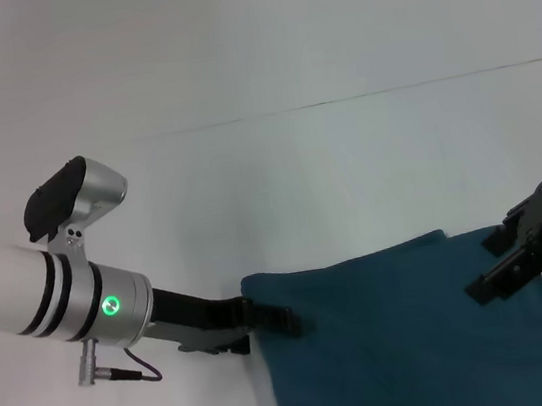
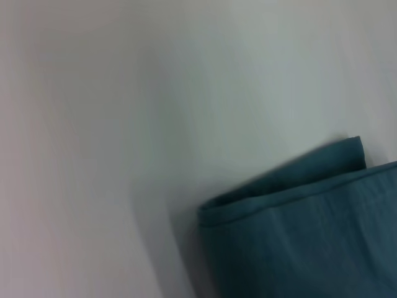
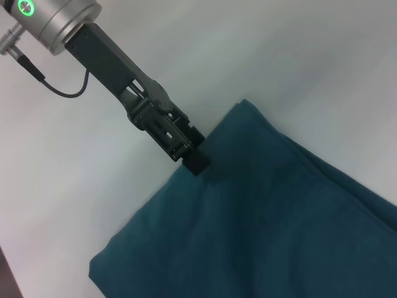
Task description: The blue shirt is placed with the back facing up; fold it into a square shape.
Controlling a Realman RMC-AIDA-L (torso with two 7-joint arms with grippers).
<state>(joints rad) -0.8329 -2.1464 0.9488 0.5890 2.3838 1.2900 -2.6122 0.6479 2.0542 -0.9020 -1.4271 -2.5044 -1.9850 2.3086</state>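
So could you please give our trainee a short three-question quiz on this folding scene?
1. True or false: the shirt lies fully spread, sleeves out.
2. Which gripper is at the shirt's left edge? A) left B) right
3. Fill in: the table under the shirt is ___ in colour.

Key: 1 false, it is already folded into layers. 2 A, the left gripper; the right gripper is over the far right part. 3 white, see table.

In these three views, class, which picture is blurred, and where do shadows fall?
Left wrist view: smeared and soft, the blue shirt has fuzzy folded edges. Right wrist view: sharp, with a dark shadow under the left end effector at the shirt's edge. Head view: fairly clear, even light, faint shadows beneath both arms on the white table.
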